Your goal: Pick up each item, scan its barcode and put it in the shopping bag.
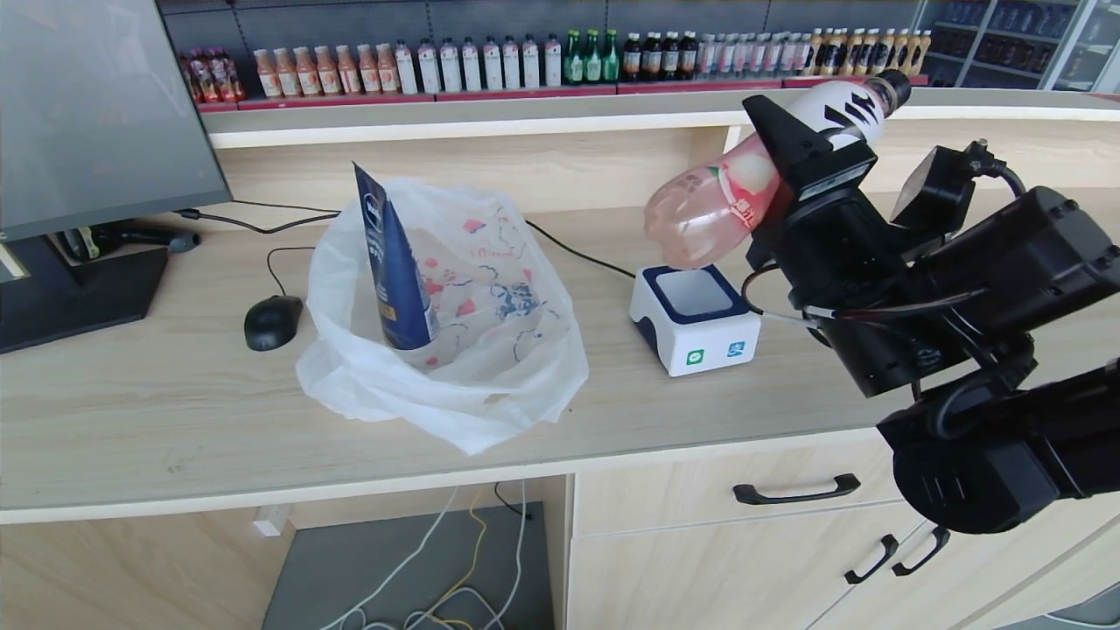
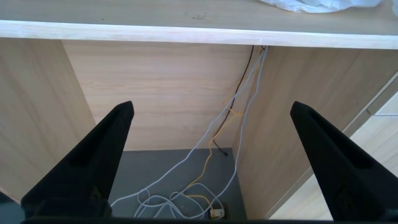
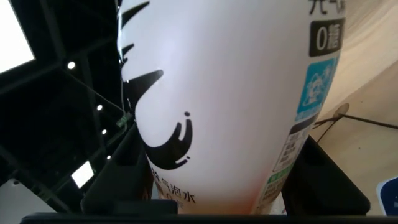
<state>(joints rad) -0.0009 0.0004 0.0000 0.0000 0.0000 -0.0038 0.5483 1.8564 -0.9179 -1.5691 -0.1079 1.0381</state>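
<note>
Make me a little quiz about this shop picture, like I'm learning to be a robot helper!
1. True or false: the blue tube is standing in the bag.
2. What does the right tool hold? A) a banana B) a bottle C) a book
3. Fill in: the bottle is held just over the white ____.
Key: 1 true; 2 B; 3 scanner.

Pink bottle (image 1: 710, 210) with white label, dark blue tube (image 1: 398, 271), white printed bag (image 1: 525, 367)
</note>
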